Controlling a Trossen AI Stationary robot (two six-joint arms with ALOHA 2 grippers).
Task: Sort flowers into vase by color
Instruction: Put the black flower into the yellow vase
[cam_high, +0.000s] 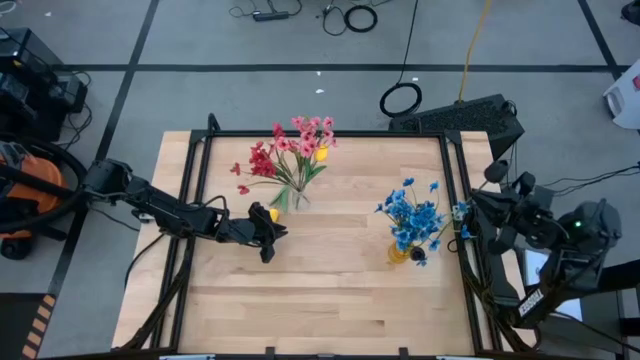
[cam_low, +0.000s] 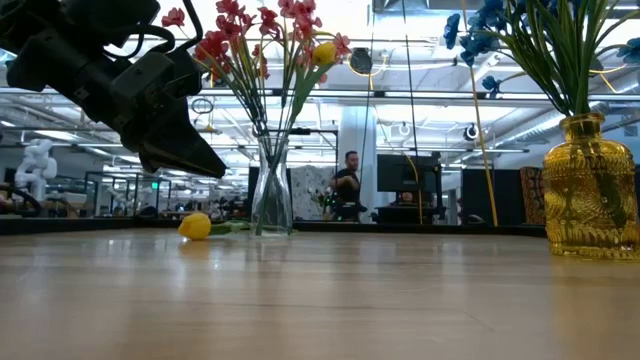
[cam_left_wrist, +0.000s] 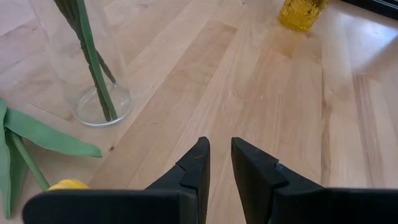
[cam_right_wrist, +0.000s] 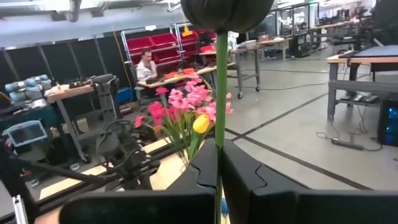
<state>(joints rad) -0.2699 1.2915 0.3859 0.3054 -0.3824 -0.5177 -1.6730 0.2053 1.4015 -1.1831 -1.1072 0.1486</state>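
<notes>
Close to the lens in the left wrist view: left gripper (cam_left_wrist: 221, 163), fingers a little apart, holding nothing. Down at lower left of that frame, 1 yellow bud (cam_left_wrist: 68, 185) flat on the table (cam_high: 330, 290), green stem running up and away, just beside the clear vase (cam_high: 298, 197). Seen from above, bud left of center, a bit up from the fingers, much nearer the left arm. Probably next: swing across the stem and pinch.

At right edge from above, right gripper (cam_right_wrist: 219, 165) clamped on the long stem of 1 dark bud (cam_right_wrist: 227, 14), upright, near the yellow vase (cam_high: 399, 253) with the blue flowers (cam_high: 415, 215).
</notes>
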